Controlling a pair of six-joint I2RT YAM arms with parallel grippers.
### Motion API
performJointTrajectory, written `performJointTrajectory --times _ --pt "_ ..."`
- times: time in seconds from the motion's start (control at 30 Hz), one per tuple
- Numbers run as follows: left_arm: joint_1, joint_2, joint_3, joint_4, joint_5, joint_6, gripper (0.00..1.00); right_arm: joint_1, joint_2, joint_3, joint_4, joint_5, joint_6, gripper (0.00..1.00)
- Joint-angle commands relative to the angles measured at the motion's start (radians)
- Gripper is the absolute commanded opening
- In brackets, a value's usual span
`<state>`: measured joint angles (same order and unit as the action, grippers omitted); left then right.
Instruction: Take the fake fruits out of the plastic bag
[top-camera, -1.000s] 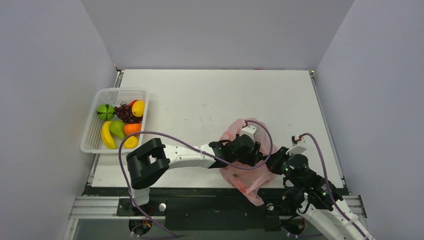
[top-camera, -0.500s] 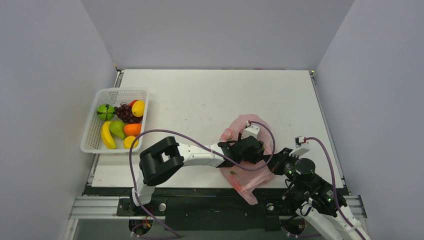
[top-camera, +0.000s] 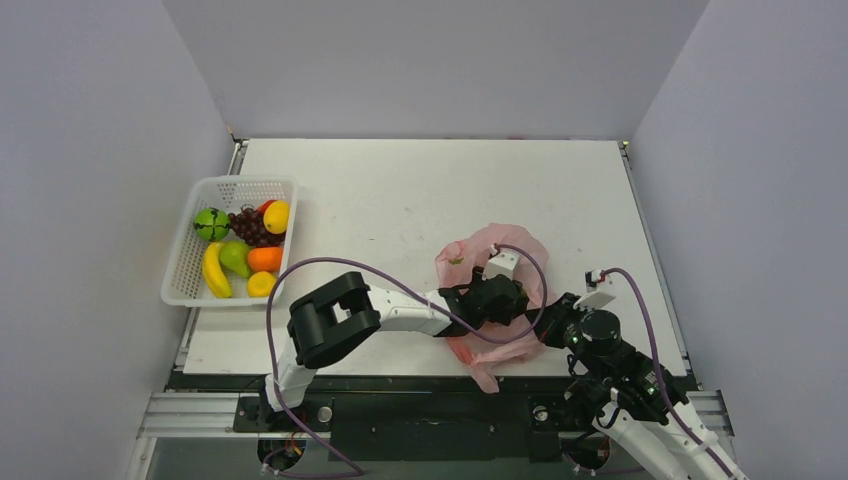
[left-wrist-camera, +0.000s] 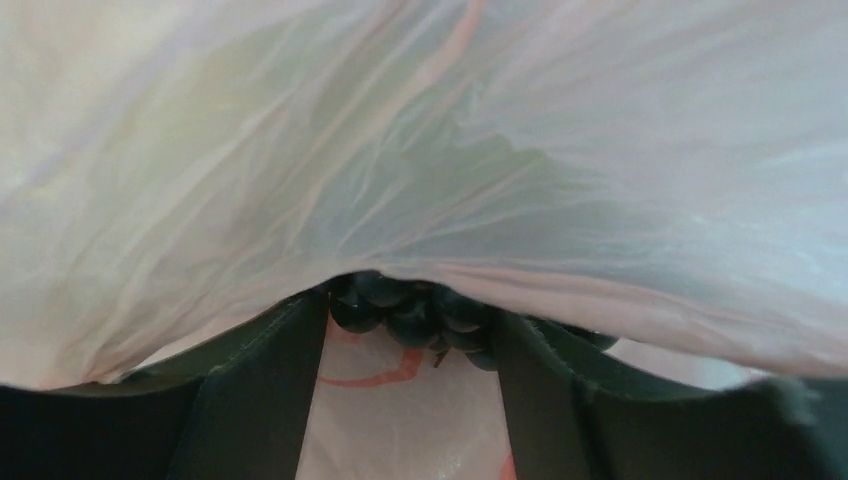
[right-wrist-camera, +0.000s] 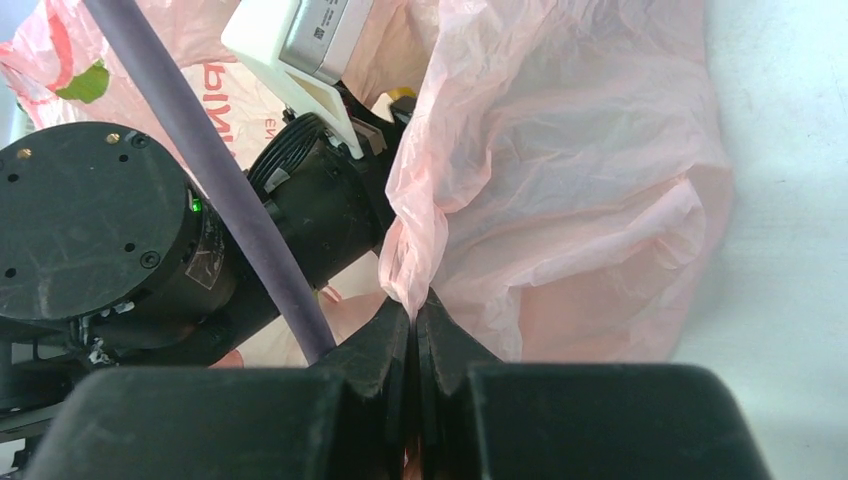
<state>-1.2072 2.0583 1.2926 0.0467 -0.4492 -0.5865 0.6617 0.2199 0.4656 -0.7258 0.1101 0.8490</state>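
Film of the thin translucent pink plastic bag (right-wrist-camera: 560, 200) drapes over the dark purple grapes (left-wrist-camera: 400, 318) inside; left gripper (left-wrist-camera: 410, 308) straddles them, unclear if clamped. Right gripper (right-wrist-camera: 413, 312) pinches the bag, and the white mesh basket (top-camera: 190, 275) sits well apart.

We see the bag (top-camera: 475, 245) as thin pink translucent film, crinkled all over, with a soft sheen where it folds. Under it, the grapes (left-wrist-camera: 400, 312) are dark, smooth and glossy. The left gripper (left-wrist-camera: 412, 308) and right gripper (right-wrist-camera: 413, 318) look like matt black plastic, faintly grained. The cable (right-wrist-camera: 222, 185) is smooth purple rubber or plastic, dull. The camera (right-wrist-camera: 300, 40) has a white plastic mount and a silvery, metal-like body. The basket (top-camera: 180, 272) is white plastic mesh; its fruits (top-camera: 264, 258) are shiny plastic. The table (top-camera: 400, 190) is matt white, lightly scuffed.
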Motion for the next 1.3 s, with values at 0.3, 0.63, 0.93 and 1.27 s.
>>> performJointTrajectory --times 0.3,0.63,0.93,1.27 --pt "0.026 -0.041 -0.078 0.16 0.113 0.006 0.0 0.004 -0.002 0.075 -0.006 0.084 0.005 0.0" --pt "0.026 -0.205 -0.143 0.158 0.206 -0.034 0.0 0.005 0.041 0.039 -0.036 0.027 0.047 0.0" --pt "0.033 -0.294 -0.182 0.144 0.223 -0.062 0.0 0.004 0.09 0.058 -0.155 -0.014 0.049 0.0" --pt "0.054 -0.397 -0.194 0.065 0.326 -0.067 0.0 0.004 0.101 0.123 -0.13 0.13 0.048 0.0"
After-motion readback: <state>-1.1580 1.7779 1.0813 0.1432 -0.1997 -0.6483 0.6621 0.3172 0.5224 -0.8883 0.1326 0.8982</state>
